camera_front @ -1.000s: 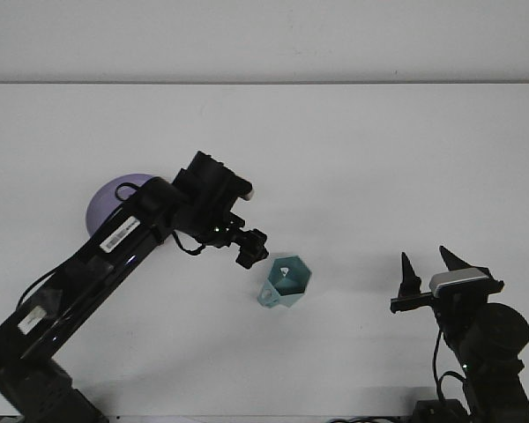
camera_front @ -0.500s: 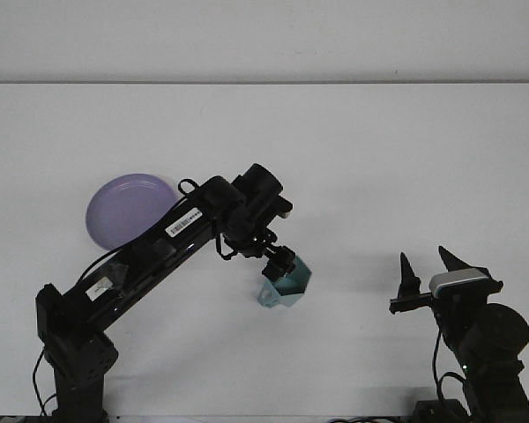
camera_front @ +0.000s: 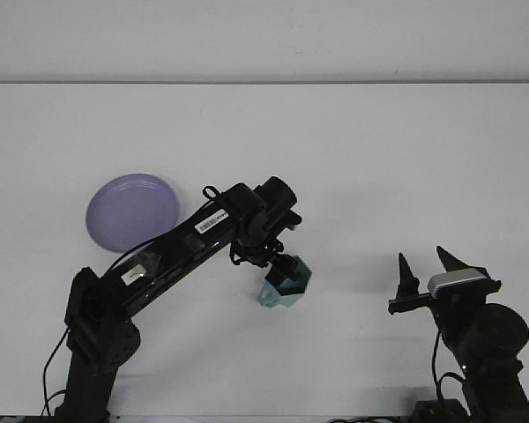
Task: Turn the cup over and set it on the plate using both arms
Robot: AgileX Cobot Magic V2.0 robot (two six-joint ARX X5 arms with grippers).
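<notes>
At table centre, four o'clock of the plate (camera_front: 132, 211), the left gripper (camera_front: 282, 270) sat on the cup (camera_front: 285, 284), closure indiscernible; right gripper (camera_front: 420, 271) gaped empty; grasp step judged underway, lift-and-flip next.

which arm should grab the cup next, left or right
Left. The left gripper is already down at the teal cup, on its rim side, though its fingers are hard to read. The right gripper sits open, well away at the table's near right, apart from the cup.

A plain white table (camera_front: 406, 159) fills the view, meeting a pale grey wall (camera_front: 264, 40) behind.
</notes>
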